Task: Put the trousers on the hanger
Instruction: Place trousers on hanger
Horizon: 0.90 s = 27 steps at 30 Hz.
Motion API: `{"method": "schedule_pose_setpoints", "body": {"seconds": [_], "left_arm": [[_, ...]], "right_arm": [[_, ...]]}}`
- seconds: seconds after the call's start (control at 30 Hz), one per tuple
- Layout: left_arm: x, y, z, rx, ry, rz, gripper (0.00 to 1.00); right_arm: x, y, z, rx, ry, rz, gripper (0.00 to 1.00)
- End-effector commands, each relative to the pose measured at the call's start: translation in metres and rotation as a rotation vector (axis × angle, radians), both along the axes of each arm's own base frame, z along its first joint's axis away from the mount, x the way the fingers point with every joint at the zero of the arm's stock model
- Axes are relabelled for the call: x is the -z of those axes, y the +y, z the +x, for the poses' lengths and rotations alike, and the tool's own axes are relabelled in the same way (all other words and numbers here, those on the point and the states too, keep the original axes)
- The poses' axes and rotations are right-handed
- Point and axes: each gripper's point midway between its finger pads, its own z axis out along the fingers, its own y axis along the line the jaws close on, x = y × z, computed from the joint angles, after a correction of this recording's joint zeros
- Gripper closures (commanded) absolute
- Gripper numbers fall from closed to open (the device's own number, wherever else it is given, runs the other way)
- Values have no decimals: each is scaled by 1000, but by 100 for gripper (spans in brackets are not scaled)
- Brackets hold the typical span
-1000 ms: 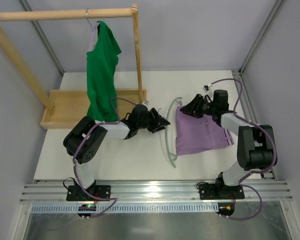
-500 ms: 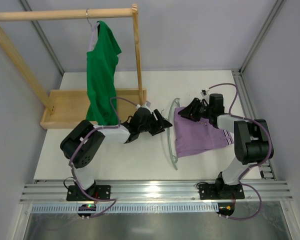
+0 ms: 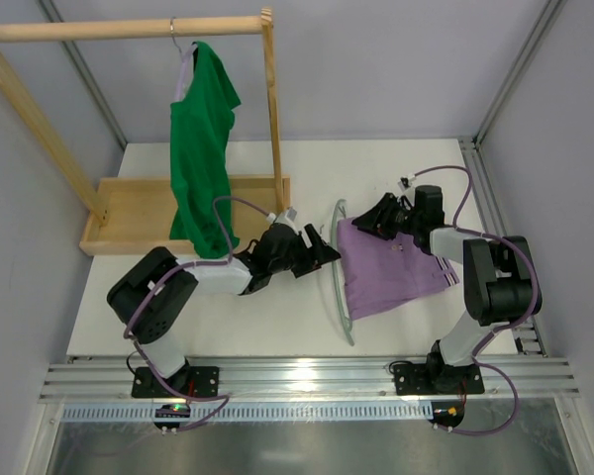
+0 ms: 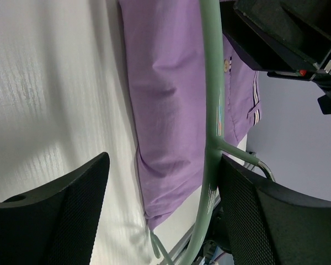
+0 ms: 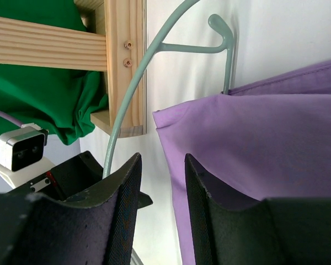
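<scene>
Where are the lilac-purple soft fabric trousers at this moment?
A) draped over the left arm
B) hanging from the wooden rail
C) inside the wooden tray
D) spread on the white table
D: the lilac-purple soft fabric trousers lie spread on the white table, with the thin mint-green hanger at their edge.

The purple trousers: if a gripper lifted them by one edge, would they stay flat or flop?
Probably flop: the trousers lie in soft, creased folds. The folded layers lie nearly flat, so the fabric is likely thin and light. Pushed, they would probably bunch up like those creases rather than slide whole.
</scene>
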Motion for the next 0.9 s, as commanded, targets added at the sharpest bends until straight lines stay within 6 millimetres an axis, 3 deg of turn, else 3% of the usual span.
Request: {"method": "schedule_pose_setpoints", "body": {"seconds": [0.0, 0.27, 0.47, 0.67, 0.87], "left_arm": [[-18, -4, -2, 26, -88, -18, 23], [-43, -15, -7, 94, -152, -88, 18], [-49, -18, -11, 126, -165, -93, 18], [-42, -17, -15, 105, -170, -52, 21], [-37, -23, -29, 65, -208, 22, 22]], "right_arm": [[-16, 4, 7, 6, -67, 15, 59], [-26, 8, 14, -21, -93, 24, 59], [-34, 7, 4, -59, -106, -30, 59], [-34, 10, 3, -42, -96, -32, 59], [-36, 24, 3, -35, -88, -18, 59]]}}
